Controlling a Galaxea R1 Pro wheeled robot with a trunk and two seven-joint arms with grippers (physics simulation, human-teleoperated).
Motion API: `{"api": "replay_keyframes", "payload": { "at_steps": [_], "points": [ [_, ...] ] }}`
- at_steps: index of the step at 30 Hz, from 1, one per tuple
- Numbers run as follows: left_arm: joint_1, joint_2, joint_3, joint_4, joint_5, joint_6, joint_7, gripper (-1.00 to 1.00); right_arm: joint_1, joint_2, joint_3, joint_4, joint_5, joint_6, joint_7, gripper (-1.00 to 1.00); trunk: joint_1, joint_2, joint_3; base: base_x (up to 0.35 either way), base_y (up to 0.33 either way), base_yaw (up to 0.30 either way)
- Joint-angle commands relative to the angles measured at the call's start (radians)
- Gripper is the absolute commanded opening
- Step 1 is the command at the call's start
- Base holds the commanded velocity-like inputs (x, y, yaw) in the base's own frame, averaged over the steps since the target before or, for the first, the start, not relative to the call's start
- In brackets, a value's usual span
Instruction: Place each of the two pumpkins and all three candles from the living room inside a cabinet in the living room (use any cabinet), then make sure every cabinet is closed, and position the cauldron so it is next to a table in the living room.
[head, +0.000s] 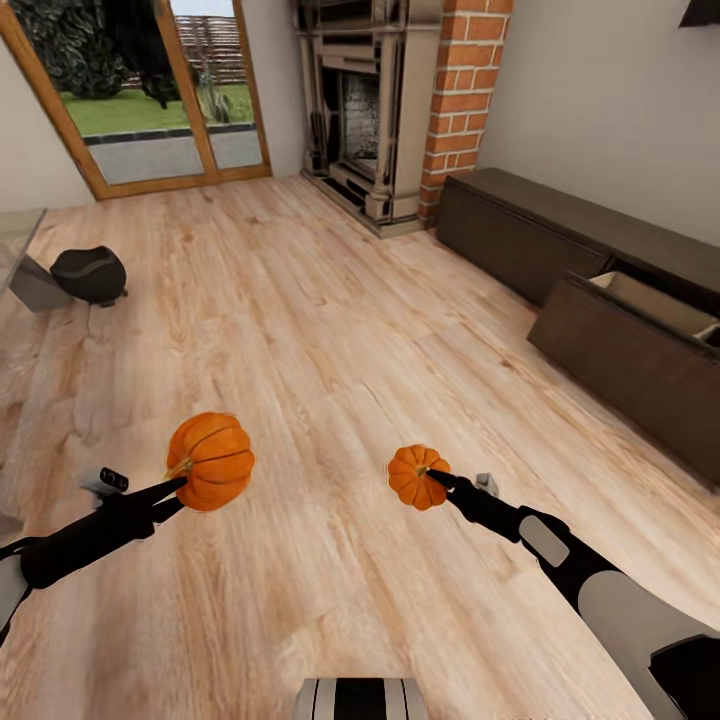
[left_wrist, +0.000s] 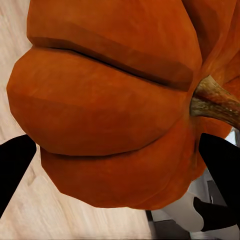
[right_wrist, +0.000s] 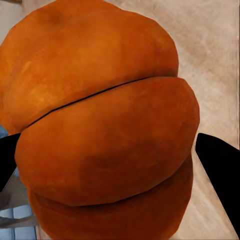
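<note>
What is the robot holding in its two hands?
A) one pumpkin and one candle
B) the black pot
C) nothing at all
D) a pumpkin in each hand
D: the left gripper and the right gripper each hold an orange pumpkin above the wooden floor.

The pale wooden plank floor (head: 330, 330) is looking smooth with wavy grain. The two orange ribbed pumpkins (head: 212, 462) (head: 416, 476) are looking matt and smooth. The red brick column (head: 462, 95) is looking rough.
</note>
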Motion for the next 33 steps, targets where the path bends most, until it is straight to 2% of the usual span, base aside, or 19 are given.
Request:
{"api": "replay_keyframes", "payload": {
  "at_steps": [1, 33],
  "points": [
    [0.0, 0.0, 0.001, -0.001, 0.01, 0.009, -0.001, -1.0, -0.001, 0.0, 0.003, 0.0, -0.013, 0.007, 0.001, -1.0, -0.001, 0.0, 0.003, 0.0, 0.0, -0.292],
    [0.0, 0.0, -0.002, 0.011, 0.011, 0.009, -0.001, -1.0, -0.001, -0.006, 0.004, 0.002, -0.015, 0.008, 0.001, -1.0, -0.015, 0.007, 0.127, 0.0, 0.0, -0.29]
  ]
}}
